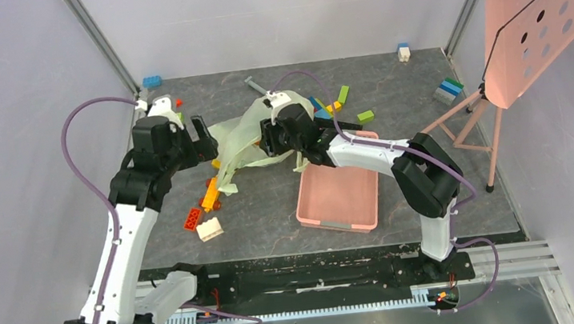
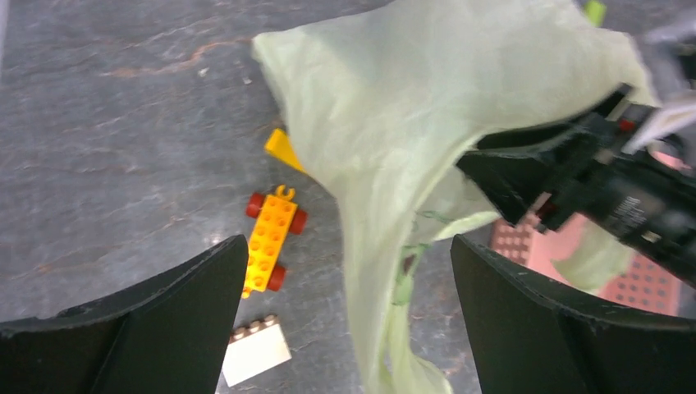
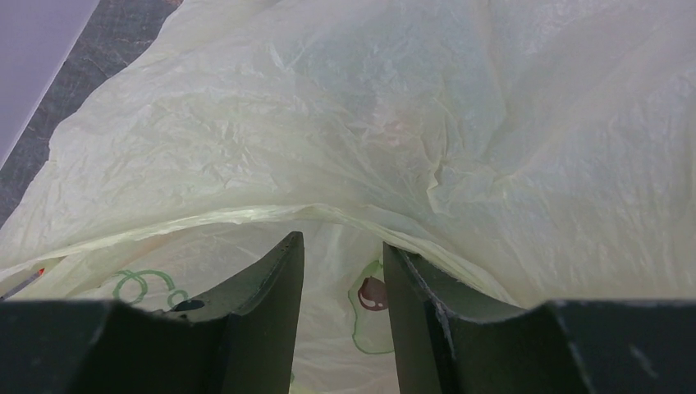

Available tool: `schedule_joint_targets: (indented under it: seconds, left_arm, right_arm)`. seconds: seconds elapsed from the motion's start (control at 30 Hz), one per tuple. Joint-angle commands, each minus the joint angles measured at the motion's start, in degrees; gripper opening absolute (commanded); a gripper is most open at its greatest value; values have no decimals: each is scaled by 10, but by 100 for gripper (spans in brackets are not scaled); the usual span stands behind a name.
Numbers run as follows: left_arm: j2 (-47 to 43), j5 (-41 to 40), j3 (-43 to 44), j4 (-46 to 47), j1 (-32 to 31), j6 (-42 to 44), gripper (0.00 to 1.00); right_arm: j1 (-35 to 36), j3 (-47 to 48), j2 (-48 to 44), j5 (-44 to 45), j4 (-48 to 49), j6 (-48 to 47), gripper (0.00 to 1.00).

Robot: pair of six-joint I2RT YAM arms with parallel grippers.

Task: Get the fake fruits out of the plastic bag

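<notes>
The plastic bag (image 1: 242, 134) is being held up off the bench (image 1: 274, 220) by the right end effector (image 3: 341, 244). Its jaws are part open inside the bag's mouth, with no gathered fold of the film between them. The left end effector (image 1: 205, 141) is released, jaws spread wide and grasping nothing, and is facing the hanging part of the bag from just beside it.

The step in hand is judged to be a hold on the bag, so that it can be opened or tipped. It is best done by bringing the left jaws around a single hanging fold low on the bag, well apart from the right jaws, and closing them fully, since thin film is likely to slip out of a loose pinch. The right jaws are best left as they are until the left hold is firm. The yellow wheeled block (image 2: 271, 240) and the white block (image 2: 256, 355) on the bench below are best avoided on the way down. Tipping is best done over bare bench or the pink basket (image 1: 336, 197).

The bag is showing as pale green, translucent and finely crinkled, draped in soft folds from its raised part down toward the bench. A green-outlined printed motif with a dark red spot (image 3: 373, 294) is visible between the right jaws. None of the fake fruits is being shown in any view, and whether they are inside cannot be told.
</notes>
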Motion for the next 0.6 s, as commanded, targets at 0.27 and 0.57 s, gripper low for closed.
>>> schedule_joint_targets:
  seconds: [0.27,0.57]
  left_arm:
    - [-21,173,114,74,0,15,100]
    - [12,318,126,230,-6,-83,92]
  right_arm:
    - [0,46,-15,-6,-28,3,43]
    - [-16,59,-25,3,-49,27,43]
